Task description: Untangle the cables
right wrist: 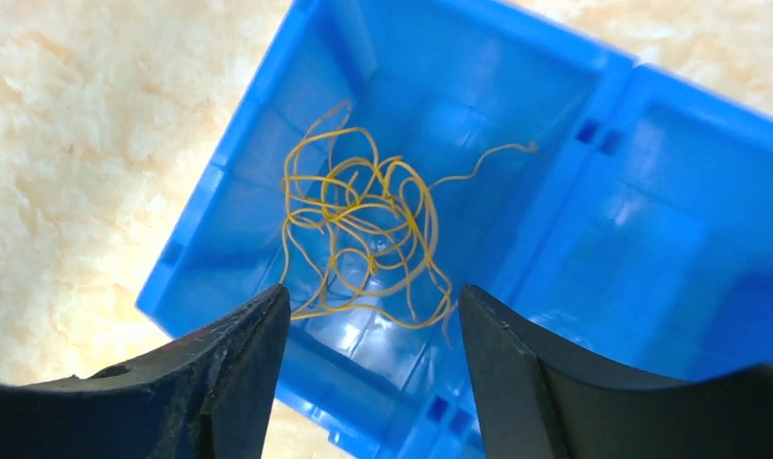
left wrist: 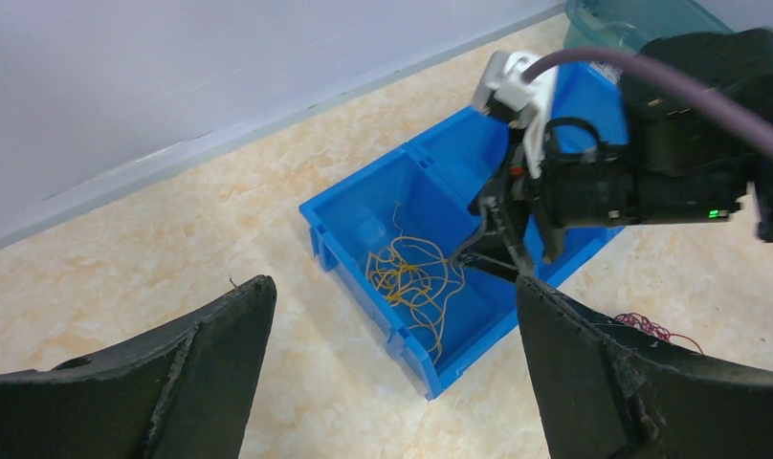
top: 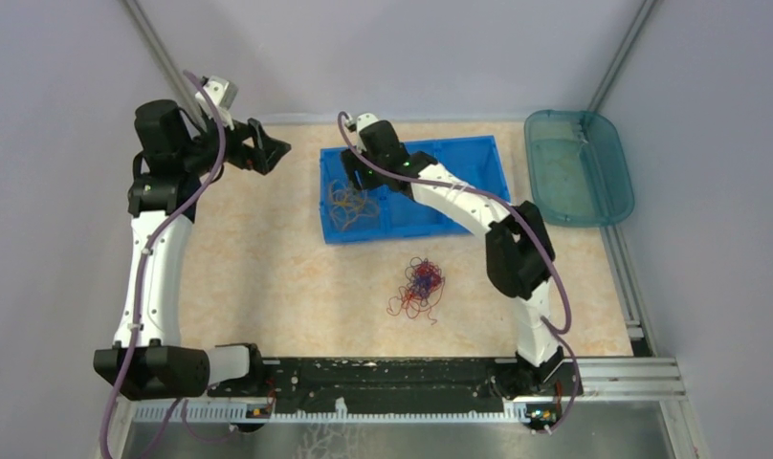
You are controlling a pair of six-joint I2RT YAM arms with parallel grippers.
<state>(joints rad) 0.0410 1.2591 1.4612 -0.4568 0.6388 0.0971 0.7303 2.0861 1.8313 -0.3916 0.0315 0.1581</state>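
Yellow cables (right wrist: 364, 229) lie in the bin's (top: 474, 161) left compartment toward the near edge, under the wide right pincer (right wrist: 373, 306). A red-purple tangle (top: 419, 287) sits mid table (top: 268, 268). Left pincer (left wrist: 392, 296) gapes wide, empty, far left corner.

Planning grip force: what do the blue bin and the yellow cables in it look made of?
Blue bin: likely rigid moulded plastic, glossy, with light reflections and moulded slots. Yellow cables: thin flexible wire, probably plastic-coated, smooth; they hold loose curls.
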